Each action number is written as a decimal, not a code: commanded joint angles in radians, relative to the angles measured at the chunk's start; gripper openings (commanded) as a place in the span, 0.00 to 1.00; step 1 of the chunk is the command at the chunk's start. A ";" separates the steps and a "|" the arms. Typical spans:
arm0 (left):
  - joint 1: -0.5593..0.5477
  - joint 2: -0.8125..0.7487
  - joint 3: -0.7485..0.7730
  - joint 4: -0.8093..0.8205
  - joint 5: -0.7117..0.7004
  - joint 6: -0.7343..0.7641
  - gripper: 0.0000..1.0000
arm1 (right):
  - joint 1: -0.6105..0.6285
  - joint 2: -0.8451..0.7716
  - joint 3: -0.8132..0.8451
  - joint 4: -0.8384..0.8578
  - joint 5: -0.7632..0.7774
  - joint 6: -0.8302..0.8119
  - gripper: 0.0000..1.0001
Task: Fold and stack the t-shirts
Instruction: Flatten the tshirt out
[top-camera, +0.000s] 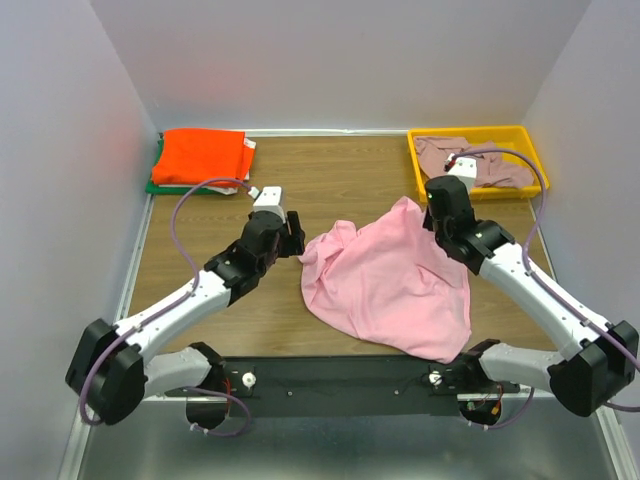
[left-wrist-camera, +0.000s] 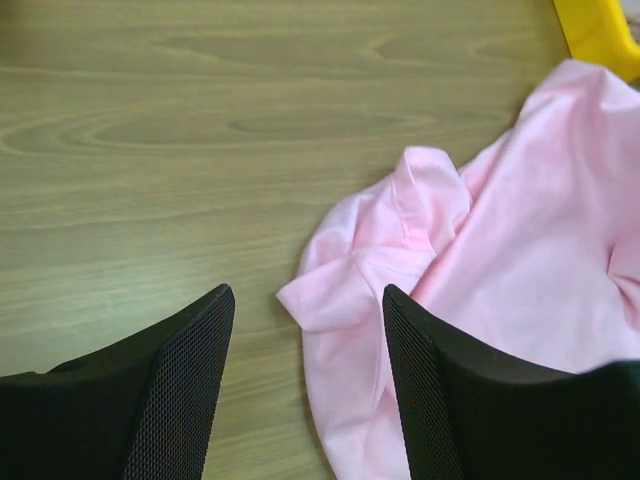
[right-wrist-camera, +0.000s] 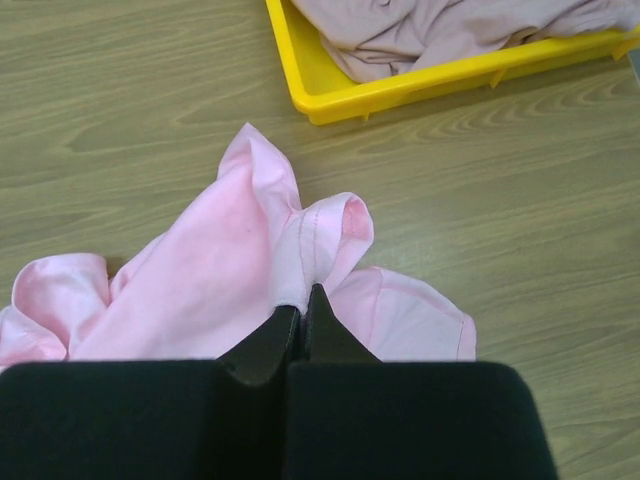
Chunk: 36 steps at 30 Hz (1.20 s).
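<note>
T-shirt of light pink cloth (top-camera: 385, 285) lies crumpled mid-worktop, reaching toward the near edge. Left gripper (left-wrist-camera: 305, 300) hangs at its left edge, jaws spread, holding nothing. Right gripper (right-wrist-camera: 303, 300) pinches a fold at its far right side. In the far right corner a dusty mauve t-shirt (top-camera: 500, 170) fills the yellow plastic tray (top-camera: 470, 131); in the far left corner a folded bright orange t-shirt (top-camera: 200, 155) tops a green t-shirt (top-camera: 155, 187)

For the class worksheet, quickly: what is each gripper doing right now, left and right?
Left gripper: jaws open, holding nothing.
Right gripper: jaws shut on the pink t-shirt.
</note>
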 joint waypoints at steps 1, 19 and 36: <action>-0.004 0.089 0.007 0.144 0.173 -0.014 0.69 | 0.003 0.030 -0.012 0.014 0.018 0.031 0.00; -0.008 0.442 0.059 0.226 0.283 0.006 0.68 | 0.003 0.042 -0.083 0.044 -0.051 0.082 0.00; -0.011 -0.168 0.123 -0.139 -0.141 -0.025 0.00 | -0.001 -0.140 0.164 0.025 0.124 -0.094 0.00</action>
